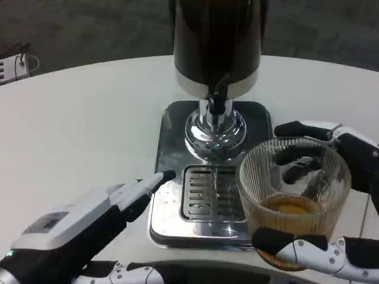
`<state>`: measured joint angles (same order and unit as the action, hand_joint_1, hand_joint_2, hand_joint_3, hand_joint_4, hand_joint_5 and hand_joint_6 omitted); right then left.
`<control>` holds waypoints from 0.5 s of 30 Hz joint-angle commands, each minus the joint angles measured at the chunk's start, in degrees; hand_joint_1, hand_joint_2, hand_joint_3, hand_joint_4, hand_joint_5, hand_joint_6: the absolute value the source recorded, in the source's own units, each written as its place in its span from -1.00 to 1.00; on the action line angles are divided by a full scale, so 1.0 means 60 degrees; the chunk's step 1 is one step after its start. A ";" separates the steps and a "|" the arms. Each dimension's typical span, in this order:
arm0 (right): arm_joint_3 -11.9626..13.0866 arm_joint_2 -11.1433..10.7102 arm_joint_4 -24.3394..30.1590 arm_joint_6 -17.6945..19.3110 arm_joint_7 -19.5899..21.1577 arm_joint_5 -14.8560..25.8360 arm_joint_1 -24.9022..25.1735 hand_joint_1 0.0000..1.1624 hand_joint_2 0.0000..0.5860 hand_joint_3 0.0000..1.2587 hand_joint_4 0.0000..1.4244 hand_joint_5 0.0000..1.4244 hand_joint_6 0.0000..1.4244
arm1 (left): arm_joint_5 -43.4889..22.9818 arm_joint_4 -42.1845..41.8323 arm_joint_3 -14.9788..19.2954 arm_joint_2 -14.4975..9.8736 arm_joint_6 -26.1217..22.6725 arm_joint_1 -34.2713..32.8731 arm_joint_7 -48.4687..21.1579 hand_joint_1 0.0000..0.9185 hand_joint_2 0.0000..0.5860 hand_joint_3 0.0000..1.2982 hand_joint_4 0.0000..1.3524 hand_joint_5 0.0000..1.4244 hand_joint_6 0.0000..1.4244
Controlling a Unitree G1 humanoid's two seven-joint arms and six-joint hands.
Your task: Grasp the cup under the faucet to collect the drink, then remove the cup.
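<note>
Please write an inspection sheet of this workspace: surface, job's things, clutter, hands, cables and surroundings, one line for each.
Surface: white round table, no spill seen.
Job's things: ribbed glass cup with amber drink at the bottom, held to the right of the drip grate, not under the faucet; dark dispenser stands on a shiny metal base.
Clutter: nothing seen.
Hands: right hand grips the cup; left hand holds nothing, fingers pointing at the base's left edge.
Cables: a thin wire on a white device at the far left table edge.
Surroundings: dark carpet floor behind.
</note>
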<state>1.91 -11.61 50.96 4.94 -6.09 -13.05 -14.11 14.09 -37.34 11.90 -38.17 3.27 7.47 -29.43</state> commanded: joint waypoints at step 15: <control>0.0208 0.0056 0.0557 0.0228 -0.0179 0.0257 -0.0115 0.64 -0.34 0.62 0.70 0.93 1.00 | 0.0180 -0.0331 0.0157 -0.0102 0.0381 0.0378 -0.0052 -1.00 -0.90 -1.00 -1.00 -1.00 -1.00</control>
<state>2.86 -11.61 52.27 4.94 -7.06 -12.84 -14.71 14.23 -38.51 12.52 -38.07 4.31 8.80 -29.44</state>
